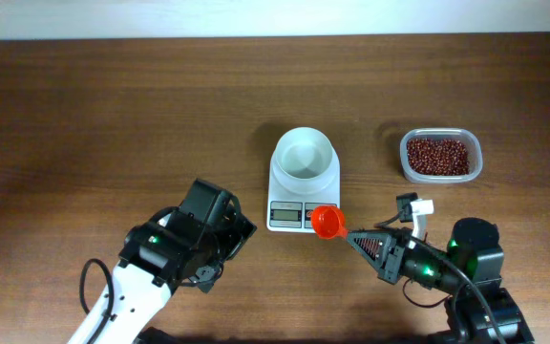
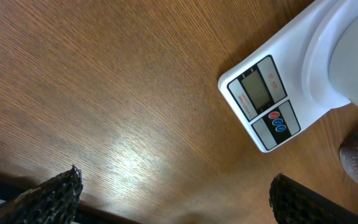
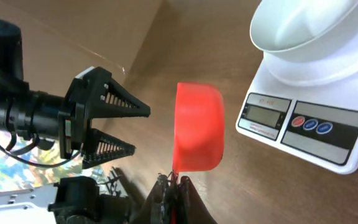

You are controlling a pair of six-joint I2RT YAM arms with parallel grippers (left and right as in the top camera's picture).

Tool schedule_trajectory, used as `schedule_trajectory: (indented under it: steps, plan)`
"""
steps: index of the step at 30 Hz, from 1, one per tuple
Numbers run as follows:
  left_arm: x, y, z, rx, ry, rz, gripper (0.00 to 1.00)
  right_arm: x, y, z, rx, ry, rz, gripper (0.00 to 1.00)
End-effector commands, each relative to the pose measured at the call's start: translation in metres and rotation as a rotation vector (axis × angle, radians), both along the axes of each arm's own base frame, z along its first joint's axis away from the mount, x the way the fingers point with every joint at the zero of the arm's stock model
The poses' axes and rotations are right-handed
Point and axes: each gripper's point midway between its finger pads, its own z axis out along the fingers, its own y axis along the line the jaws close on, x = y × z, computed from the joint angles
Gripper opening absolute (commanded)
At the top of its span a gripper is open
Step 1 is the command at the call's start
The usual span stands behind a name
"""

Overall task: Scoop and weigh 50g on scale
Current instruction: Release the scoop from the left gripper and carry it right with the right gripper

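The white scale point(image 1: 289, 212) stands mid-table with its round white bowl point(image 1: 304, 155) on top; no beans show in the bowl. The red-brown beans point(image 1: 437, 156) fill a clear tub at the right. My right gripper point(image 1: 351, 237) is shut on the handle of an orange-red scoop point(image 1: 327, 222), which hangs just off the scale's front right corner. In the right wrist view the scoop point(image 3: 197, 134) sits left of the scale point(image 3: 303, 121), with the gripper point(image 3: 174, 183) below it. My left gripper point(image 1: 225, 253) stands open over bare wood, left of the scale point(image 2: 263, 102).
The clear tub point(image 1: 404, 167) sits near the right arm's reach. The wooden table point(image 1: 113, 124) has bare wood to the left and behind the scale. The left gripper point(image 3: 104, 118) points toward the scoop from the left.
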Motion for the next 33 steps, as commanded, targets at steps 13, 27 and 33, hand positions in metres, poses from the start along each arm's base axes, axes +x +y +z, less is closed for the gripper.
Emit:
schedule_trajectory:
  steps: [13,27,33]
  plan:
    - [0.052,-0.024,0.054,0.217,-0.515,-0.819,0.00,0.025,-0.045,0.028,0.058,-0.105,-0.126,0.04]
    - [0.054,-0.023,0.055,0.223,-0.521,-0.814,0.99,0.021,-0.051,0.031,0.200,0.001,-0.056,0.04]
    - [0.053,-0.023,0.054,0.223,-0.517,-0.815,0.99,0.015,-0.032,0.027,0.211,0.042,0.031,0.04]
